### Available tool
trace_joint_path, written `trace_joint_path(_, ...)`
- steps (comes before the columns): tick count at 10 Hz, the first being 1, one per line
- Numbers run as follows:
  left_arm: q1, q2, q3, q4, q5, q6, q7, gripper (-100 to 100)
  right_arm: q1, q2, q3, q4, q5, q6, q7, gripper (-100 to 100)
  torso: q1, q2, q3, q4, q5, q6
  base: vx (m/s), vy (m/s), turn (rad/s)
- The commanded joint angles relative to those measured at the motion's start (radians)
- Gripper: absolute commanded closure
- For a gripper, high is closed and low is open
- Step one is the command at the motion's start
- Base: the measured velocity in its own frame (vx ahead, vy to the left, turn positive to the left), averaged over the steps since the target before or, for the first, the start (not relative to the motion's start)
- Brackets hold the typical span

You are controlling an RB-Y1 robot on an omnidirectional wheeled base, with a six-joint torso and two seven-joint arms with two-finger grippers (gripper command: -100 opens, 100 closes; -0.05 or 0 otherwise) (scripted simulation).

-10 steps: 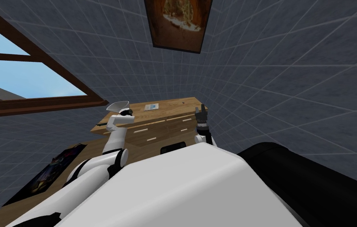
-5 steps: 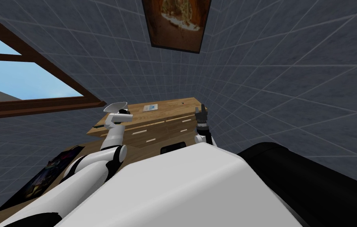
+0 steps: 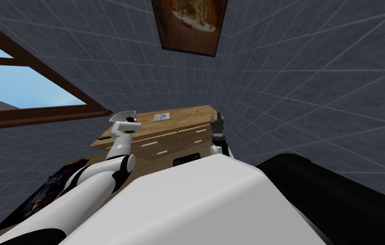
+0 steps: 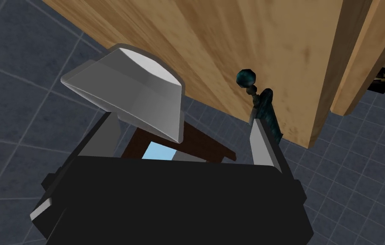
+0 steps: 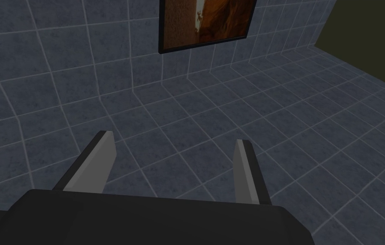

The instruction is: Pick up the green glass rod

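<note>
Where the head view gives the left gripper (image 3: 125,124) as a small shape over the left end of the light-brown wooden dresser with pale bar handles (image 3: 174,134), the left wrist view brings out the slim, dark teal-green rod with a ball at one end (image 4: 265,111). The rod's long axis runs almost parallel to one light grey finger (image 4: 263,144), and the ball end points away from the gripper's body, against the dresser's wood. It lies close along that finger, but I cannot tell whether they touch. The left jaws stand spread. A light grey flared, funnel-like shape (image 4: 132,93) covers the tip of the other finger, and in the head view it sits above the dresser's left end. A pale sheet with a bluish mark (image 3: 161,116) lies on the dresser top, and the mark is too small to read. The right gripper (image 3: 217,120) is raised at the dresser's right end, its jaws spread wide.
</note>
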Motion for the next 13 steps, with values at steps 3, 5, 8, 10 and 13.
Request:
trace_joint_path(3, -0.044, 0.023, 0.013, 0.097, -0.010, 0.064, 0.004, -100, 0.000, 0.000, 0.000, 0.000, 0.000, 0.000, 0.000, 0, 0.000, -0.002, -0.001, -0.001, 0.000, 0.000, 0.058, -0.006, -0.014)
trace_joint_path(5, -0.068, 0.037, 0.022, 0.148, -0.017, 0.106, 0.006, -100, 0.000, 0.000, 0.000, 0.000, 0.000, 0.000, 0.000, 0, 0.000, 0.000, -0.001, 0.000, 0.000, 0.000, 0.029, -0.002, -0.008)
trace_joint_path(8, -0.091, 0.050, 0.030, 0.213, -0.023, 0.145, 0.008, -100, 0.000, 0.000, 0.000, 0.000, 0.000, 0.000, 0.000, 0, 0.000, -0.002, -0.001, -0.001, 0.000, 0.000, 0.052, 0.002, -0.010)
trace_joint_path(10, -0.111, 0.063, 0.037, 0.261, -0.028, 0.181, 0.010, -100, 0.000, 0.000, 0.000, 0.000, 0.000, 0.000, 0.000, 0, 0.000, -0.003, -0.002, -0.001, 0.000, 0.000, 0.066, -0.006, -0.009)
trace_joint_path(13, -0.143, 0.087, 0.050, 0.346, -0.037, 0.244, 0.015, -100, 0.000, 0.000, 0.000, 0.000, 0.000, 0.000, 0.000, 0, 0.001, -0.004, -0.002, -0.001, 0.000, 0.000, 0.078, 0.009, -0.012)
